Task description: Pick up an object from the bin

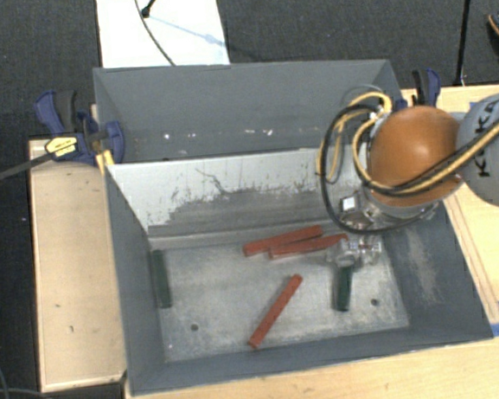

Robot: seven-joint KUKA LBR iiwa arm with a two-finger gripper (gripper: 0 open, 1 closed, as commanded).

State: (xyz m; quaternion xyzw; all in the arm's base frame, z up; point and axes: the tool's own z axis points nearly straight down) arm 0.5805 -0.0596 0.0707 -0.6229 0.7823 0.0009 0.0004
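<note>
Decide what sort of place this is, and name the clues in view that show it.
Probably a robotics lab's grasping test station: a cabled robot arm lowers its gripper into a grey metal bin that holds just a few loose red sticks and dark green bars.

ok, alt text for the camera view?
The arm's gripper is low in the grey metal bin, right of centre, over the far end of a short dark green bar. Two reddish-brown bars lie to its left, a third diagonally mid-floor, a second green bar by the left wall.
</note>
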